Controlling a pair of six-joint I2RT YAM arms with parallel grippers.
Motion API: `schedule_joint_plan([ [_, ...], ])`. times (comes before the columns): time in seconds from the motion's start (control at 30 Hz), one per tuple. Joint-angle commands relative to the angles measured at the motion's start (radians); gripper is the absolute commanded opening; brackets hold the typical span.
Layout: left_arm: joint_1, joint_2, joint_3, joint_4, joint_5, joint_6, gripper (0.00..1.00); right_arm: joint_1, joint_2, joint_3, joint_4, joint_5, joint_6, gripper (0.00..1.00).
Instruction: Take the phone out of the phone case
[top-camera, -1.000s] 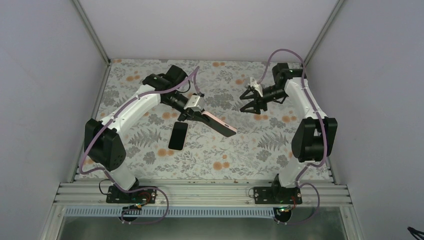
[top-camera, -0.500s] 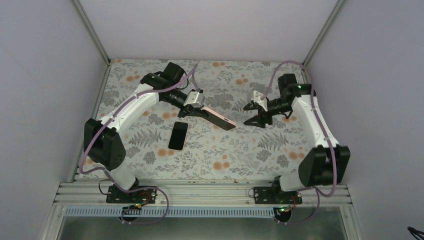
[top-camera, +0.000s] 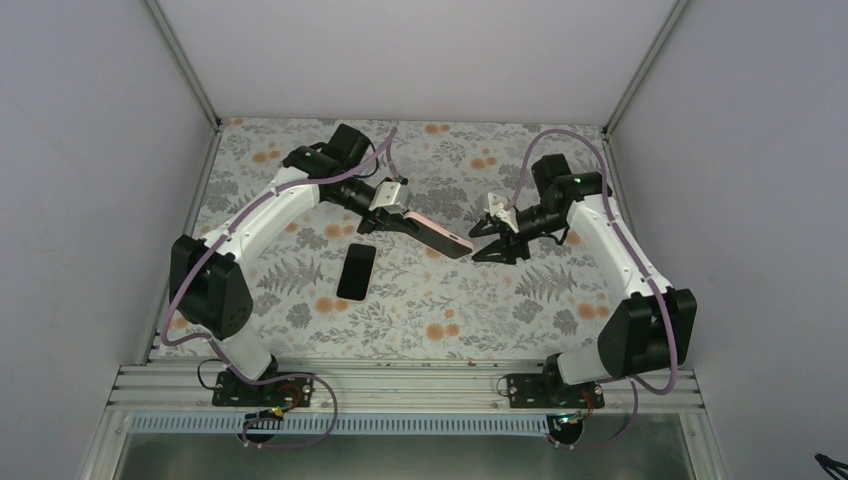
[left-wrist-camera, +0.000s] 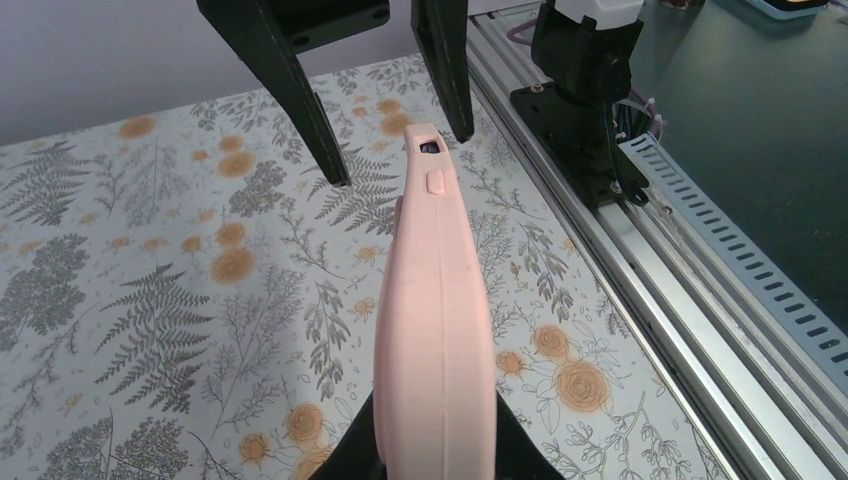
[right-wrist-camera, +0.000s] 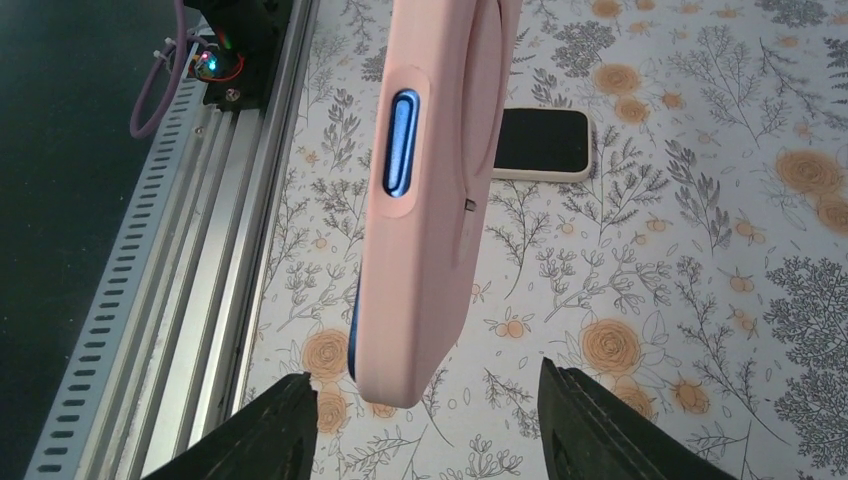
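A pink phone case (top-camera: 437, 236) is held edge-up above the table, with my left gripper (top-camera: 388, 222) shut on its near end. The left wrist view has the case (left-wrist-camera: 435, 300) running away from the left gripper (left-wrist-camera: 435, 455). The phone sits inside it; its dark face shows, and a blue side strip (right-wrist-camera: 400, 140) shows through a cutout. My right gripper (top-camera: 478, 245) is open at the case's free end. That end of the case (right-wrist-camera: 440, 150) hangs just ahead of the right gripper (right-wrist-camera: 425, 385), between the lines of its two fingers, touching neither. Those fingers (left-wrist-camera: 325, 140) flank the case tip.
A dark flat slab with a pale rim (top-camera: 356, 271) lies on the floral table (top-camera: 300, 210) below the left gripper, also in the right wrist view as the slab (right-wrist-camera: 540, 143). Aluminium rails (top-camera: 400, 385) run along the near edge. Walls close in the left, right and back.
The right arm has moved toward the near edge and brought its gripper up to the case's free end, jaws narrowing a little. The left gripper shifted the case slightly, then held still.
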Motion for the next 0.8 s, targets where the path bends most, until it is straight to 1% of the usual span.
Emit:
schedule_joint_plan([
  [0.0,0.001,-0.014,0.023,0.006,0.077,0.020,0.02,0.000,0.013,0.027,0.005,-0.062,0.007,0.56],
  [0.17,0.000,-0.015,0.019,-0.004,0.077,0.029,0.02,0.001,0.029,0.050,-0.019,-0.070,-0.009,0.53],
  [0.5,-0.003,-0.021,0.027,-0.021,0.095,0.037,0.02,0.000,0.053,0.075,0.001,-0.061,0.008,0.45],
  [0.63,-0.003,-0.022,0.035,-0.021,0.095,0.025,0.02,0.001,0.057,0.067,0.010,-0.062,0.012,0.45],
  [0.77,-0.006,-0.024,0.042,-0.034,0.114,0.031,0.02,0.004,0.030,0.038,0.097,-0.041,0.079,0.42],
])
